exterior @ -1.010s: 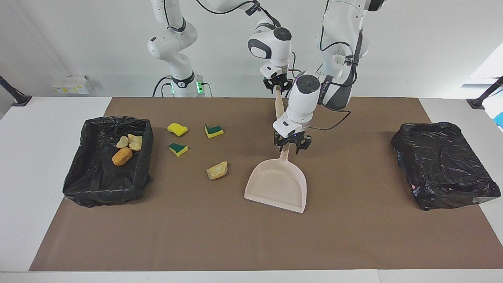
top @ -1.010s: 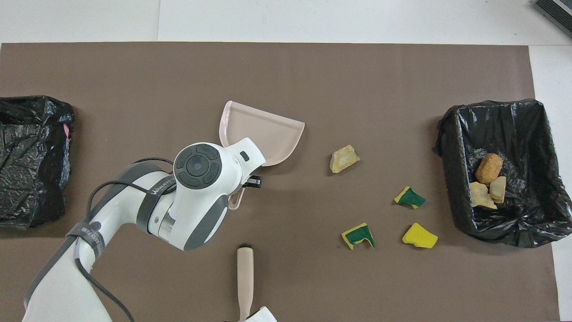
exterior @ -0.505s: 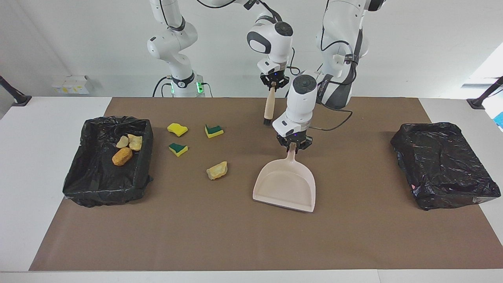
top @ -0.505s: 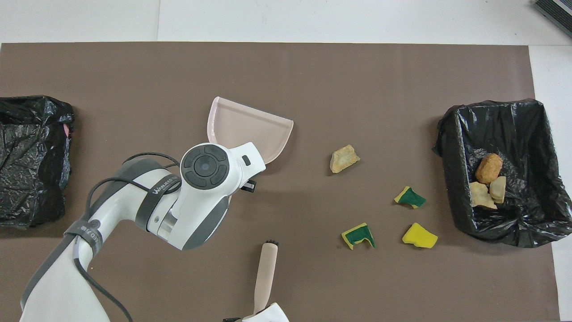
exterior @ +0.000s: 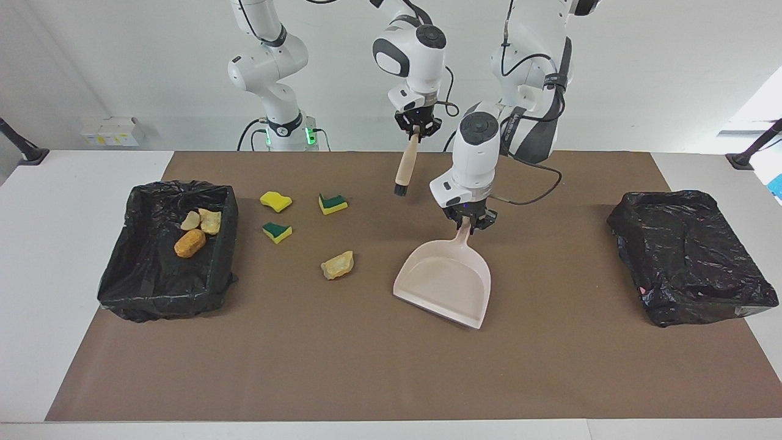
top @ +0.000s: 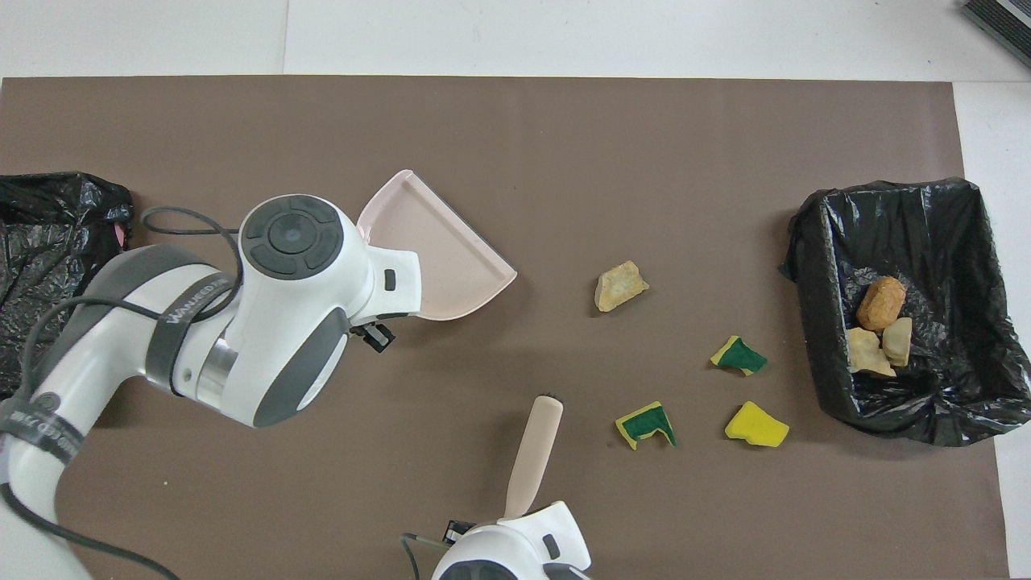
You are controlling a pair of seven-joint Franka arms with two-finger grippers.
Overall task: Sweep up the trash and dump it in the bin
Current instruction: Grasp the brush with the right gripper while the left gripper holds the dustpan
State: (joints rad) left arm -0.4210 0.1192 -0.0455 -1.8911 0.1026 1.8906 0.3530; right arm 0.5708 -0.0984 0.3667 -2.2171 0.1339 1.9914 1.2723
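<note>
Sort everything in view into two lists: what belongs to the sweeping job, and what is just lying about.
Job:
- bread lump on the mat
- three sponge pieces
- three lumps in the open bin
- open bin
- dustpan, in left gripper
- brush, in right gripper

Lying about:
- bagged-over bin
- brown mat

- A brown paper mat (exterior: 366, 366) is spread over the white table (exterior: 61, 275).
- One black-lined bin (exterior: 165, 250) is set at the right arm's end; three bread-like lumps (exterior: 197, 229) are held in it.
- A second black-lined bin (exterior: 687, 256) is placed at the left arm's end.
- Three yellow-and-green sponge pieces (exterior: 276, 231) are scattered beside the first bin, with a fourth bread-like lump (exterior: 337, 265) farther from the robots.
- A beige plastic dustpan (exterior: 445, 281) is found mid-mat.
</note>
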